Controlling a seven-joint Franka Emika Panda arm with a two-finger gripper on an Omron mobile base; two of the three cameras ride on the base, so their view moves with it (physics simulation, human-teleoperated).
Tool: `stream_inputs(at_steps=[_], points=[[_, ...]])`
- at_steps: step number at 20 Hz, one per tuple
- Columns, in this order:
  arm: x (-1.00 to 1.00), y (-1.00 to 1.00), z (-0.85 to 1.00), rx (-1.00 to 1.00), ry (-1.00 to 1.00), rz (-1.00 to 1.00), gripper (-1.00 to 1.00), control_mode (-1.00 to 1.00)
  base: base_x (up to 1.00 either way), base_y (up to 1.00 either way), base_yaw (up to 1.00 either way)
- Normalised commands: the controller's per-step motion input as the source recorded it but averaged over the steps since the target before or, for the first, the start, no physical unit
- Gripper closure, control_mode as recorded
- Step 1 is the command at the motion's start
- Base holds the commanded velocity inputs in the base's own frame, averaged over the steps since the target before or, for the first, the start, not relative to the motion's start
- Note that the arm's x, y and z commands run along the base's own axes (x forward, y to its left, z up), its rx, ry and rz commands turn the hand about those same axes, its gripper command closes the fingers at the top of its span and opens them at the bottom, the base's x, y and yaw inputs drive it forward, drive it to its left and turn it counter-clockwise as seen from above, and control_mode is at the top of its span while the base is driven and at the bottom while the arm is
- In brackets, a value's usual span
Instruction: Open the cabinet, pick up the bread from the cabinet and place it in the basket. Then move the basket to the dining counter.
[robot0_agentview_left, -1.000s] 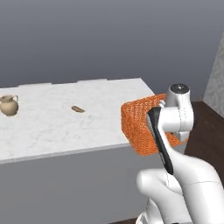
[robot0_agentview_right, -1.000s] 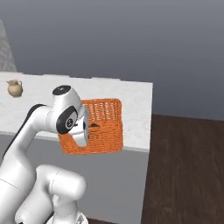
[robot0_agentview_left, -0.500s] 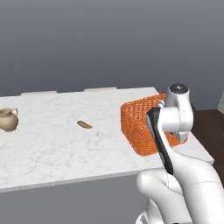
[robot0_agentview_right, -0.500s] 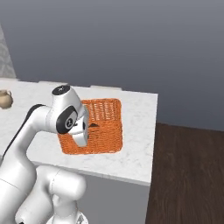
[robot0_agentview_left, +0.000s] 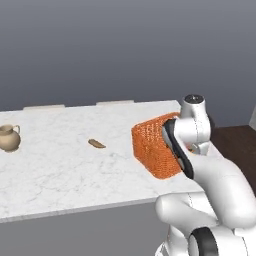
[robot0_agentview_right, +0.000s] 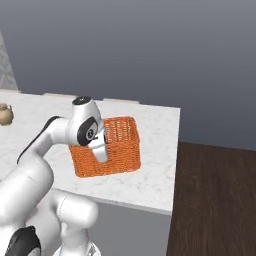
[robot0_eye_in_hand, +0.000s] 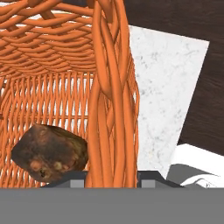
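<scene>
white marble surface (robot0_agentview_left: 60, 170) ahead of us, dark wall behind. nearest: end effector (robot0_eye_in_hand: 112, 177) clenched on basket (robot0_agentview_right: 112, 147) rim, bread (robot0_eye_in_hand: 50, 153) lying inside. basket looks raised over surface's near end. we judge step as carrying basket to dining counter; next, lower it flat onto slab, release. farther off: thin brown piece (robot0_agentview_left: 97, 144), jug (robot0_agentview_left: 9, 138).

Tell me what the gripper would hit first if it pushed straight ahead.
The basket: its wall runs between the jaws, straight ahead. Beyond the weave lies the dining counter. The bread sits to one side.
</scene>
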Motion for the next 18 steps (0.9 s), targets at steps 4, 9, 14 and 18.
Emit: stream_inputs(at_steps=[4, 9, 14, 18], points=[[1.00, -0.12, -0.22, 0.01, 0.13, 0.31, 1.00, -1.00, 0.00, 0.00, 0.00], [0.97, 0.00, -0.30, 0.00, 0.04, 0.03, 1.00, -1.00, 0.00, 0.00, 0.00], [0.79, 0.00, -0.41, 0.00, 0.00, 0.00, 1.00, -1.00, 0.00, 0.00, 0.00], [0.71, 0.00, -0.51, 0.02, 0.00, 0.00, 1.00, -1.00, 0.00, 0.00, 0.00]])
